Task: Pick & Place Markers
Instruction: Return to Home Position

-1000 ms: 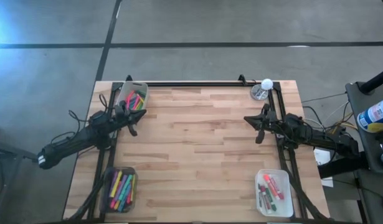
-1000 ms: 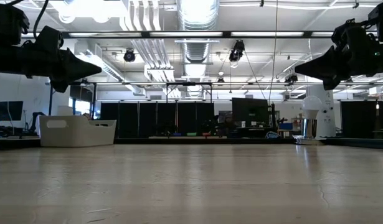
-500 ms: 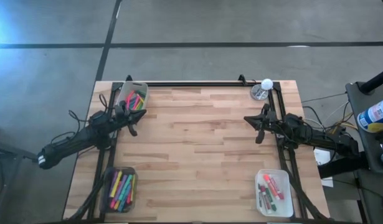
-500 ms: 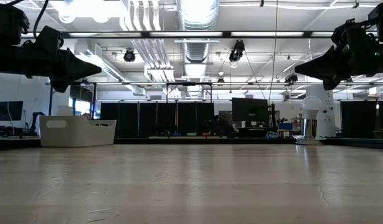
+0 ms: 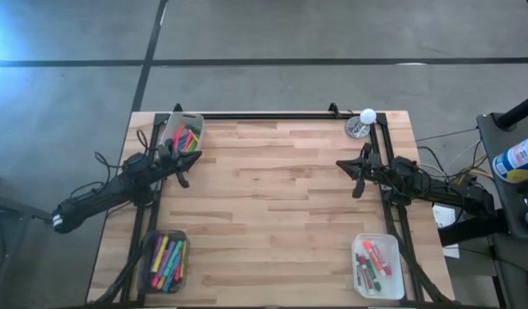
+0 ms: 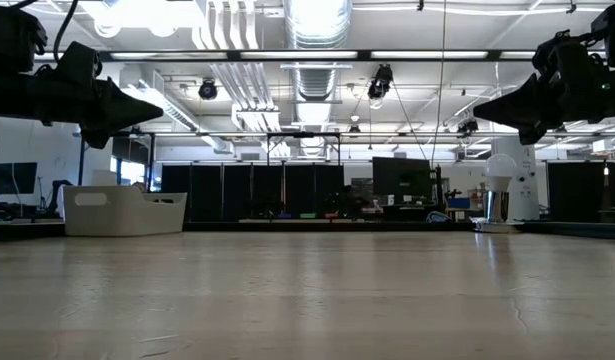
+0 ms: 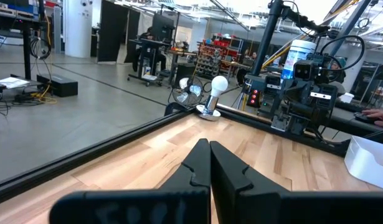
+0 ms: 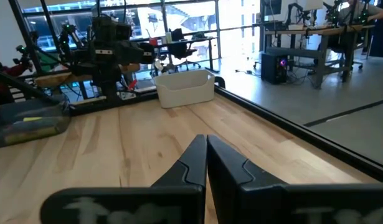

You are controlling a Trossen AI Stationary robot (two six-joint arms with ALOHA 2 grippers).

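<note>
The markers lie in three plastic bins on the wooden table. Pink, green and yellow ones fill the far-left bin. A mixed lot sits in the near-left bin. Red and green ones are in the near-right bin. My left gripper hovers level at the table's left side, just near of the far-left bin, its fingers shut on nothing. My right gripper hovers level at the right side, also shut and empty.
A small stand with a white ball sits at the far right corner on a round metal base. A black frame rail runs along the far edge and down both sides. Bare wood lies between the arms.
</note>
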